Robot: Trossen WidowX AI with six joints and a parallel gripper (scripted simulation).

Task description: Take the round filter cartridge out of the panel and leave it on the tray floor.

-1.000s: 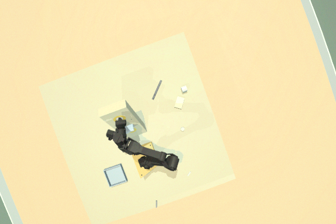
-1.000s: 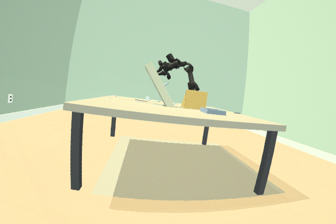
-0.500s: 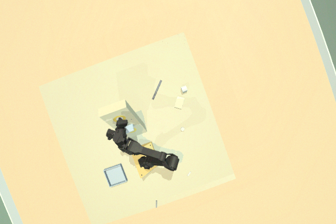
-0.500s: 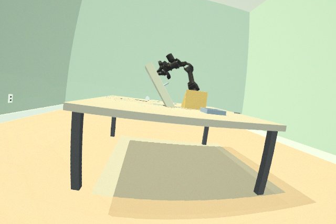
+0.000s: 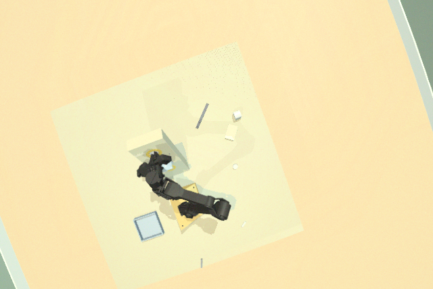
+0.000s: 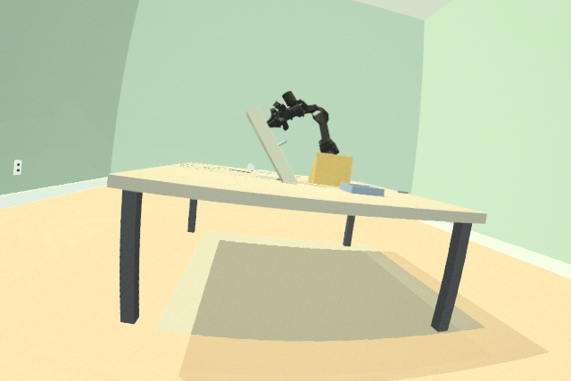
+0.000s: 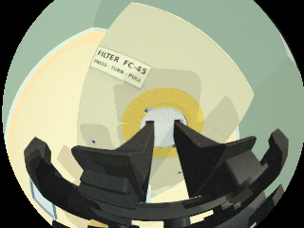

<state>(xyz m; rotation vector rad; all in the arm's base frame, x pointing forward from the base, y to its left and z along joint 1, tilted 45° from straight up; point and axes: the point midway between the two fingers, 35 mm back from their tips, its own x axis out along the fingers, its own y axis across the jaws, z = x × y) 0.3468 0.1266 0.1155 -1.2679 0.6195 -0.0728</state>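
The filter cartridge (image 7: 163, 115) is a pale round face inside a yellow ring (image 7: 131, 111) on the tilted service panel (image 5: 150, 140) (image 6: 272, 146) (image 7: 166, 47). My gripper (image 5: 153, 155) (image 6: 268, 124) (image 7: 162, 124) is shut on the cartridge, with its fingertips at the face. The fingers partly hide the face and its slots, and I cannot tell how far the cartridge stands out of the panel. The open blue tray (image 5: 148, 225) (image 6: 361, 189) stands on the table, away from the panel, with nothing visible in it.
A pale blue part (image 5: 168, 166) (image 6: 282, 142) juts from the panel lower down, close to the gripper. The arm's base is on a yellow wedge block (image 6: 332, 169). A grey bar (image 5: 201, 116), a white cube (image 5: 237, 115) and a pale block (image 5: 231, 132) lie beyond the panel.
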